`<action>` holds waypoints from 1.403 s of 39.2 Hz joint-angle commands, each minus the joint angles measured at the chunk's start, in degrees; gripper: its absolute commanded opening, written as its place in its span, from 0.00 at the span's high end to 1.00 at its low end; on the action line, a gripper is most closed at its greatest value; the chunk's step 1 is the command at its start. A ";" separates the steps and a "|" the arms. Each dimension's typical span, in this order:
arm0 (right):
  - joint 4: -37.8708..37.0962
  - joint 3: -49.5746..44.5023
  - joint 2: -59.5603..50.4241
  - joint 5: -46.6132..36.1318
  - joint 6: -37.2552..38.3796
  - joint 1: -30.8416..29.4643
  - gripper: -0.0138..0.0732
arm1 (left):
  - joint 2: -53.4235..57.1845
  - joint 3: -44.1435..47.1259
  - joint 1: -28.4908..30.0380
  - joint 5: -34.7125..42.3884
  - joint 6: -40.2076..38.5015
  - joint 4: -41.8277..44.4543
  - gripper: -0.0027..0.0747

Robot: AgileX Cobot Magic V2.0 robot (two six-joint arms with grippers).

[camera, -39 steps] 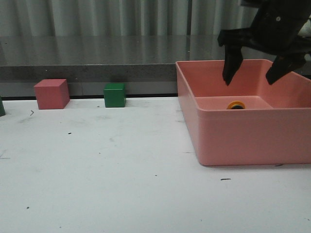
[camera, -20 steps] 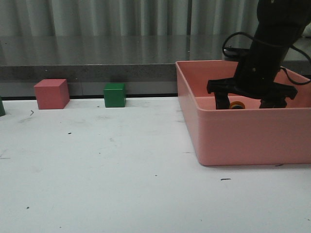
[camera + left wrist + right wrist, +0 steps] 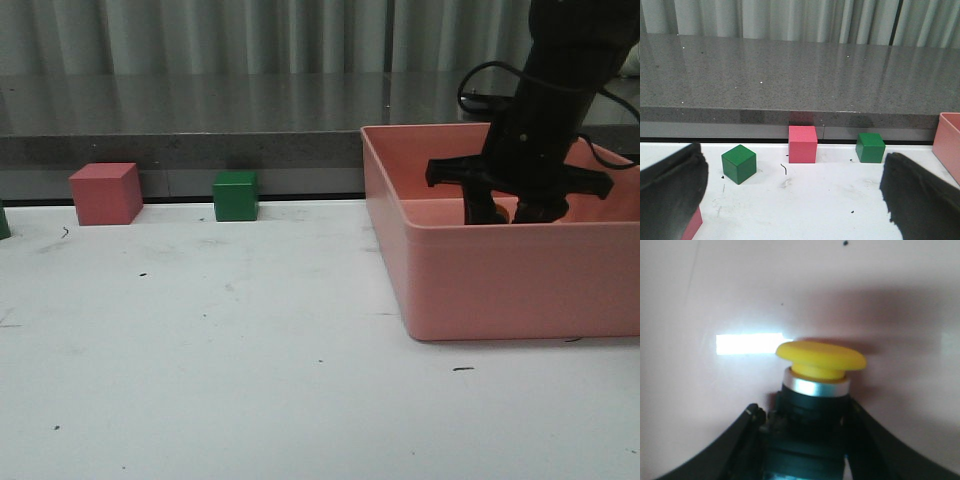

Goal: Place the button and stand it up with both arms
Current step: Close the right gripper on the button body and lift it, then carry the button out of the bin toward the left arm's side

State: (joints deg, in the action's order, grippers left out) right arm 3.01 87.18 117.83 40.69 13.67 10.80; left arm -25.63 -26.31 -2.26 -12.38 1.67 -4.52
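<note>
Left gripper (image 3: 790, 200): seen only from its own wrist camera; the two black fingers (image 3: 670, 190) stand wide apart with nothing between them, so it is released, above the white table (image 3: 200, 330).
Red cube (image 3: 105, 193): at the table's far left edge against the grey ledge, well apart from the bin.
Green cube (image 3: 236, 195): just right of the red one, also at the back edge.
Second green cube (image 3: 739, 163): shows in the left wrist view, left of the red cube, turned at an angle.
Pink bin (image 3: 500, 280): right side of the table, open-topped.
Right gripper (image 3: 505, 212): lowered inside the bin, clenched on the button.
Button (image 3: 815, 385): inside the pink bin, its black base pinched between the right fingers (image 3: 740, 440), yellow cap and silvery collar clear of them.
</note>
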 commanded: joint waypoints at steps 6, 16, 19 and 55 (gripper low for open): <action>0.04 1.62 -14.15 -0.76 -0.39 0.26 0.70 | -0.67 -2.18 0.15 4.81 0.03 -0.18 0.10; 0.04 1.62 -23.23 0.17 -2.90 7.95 0.70 | -0.67 -2.18 0.15 4.81 0.03 -0.18 0.10; 0.49 1.62 -23.69 -0.34 -2.90 12.21 0.70 | -0.67 -2.18 0.15 4.81 0.03 -0.18 0.10; 1.92 28.52 12.09 6.56 23.30 36.47 0.70 | -0.67 -2.18 0.15 4.71 0.03 -0.18 0.10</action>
State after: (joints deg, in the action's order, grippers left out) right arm 5.77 113.66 132.73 49.05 33.25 47.61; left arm -25.63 -26.31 -2.26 -12.38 1.67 -4.52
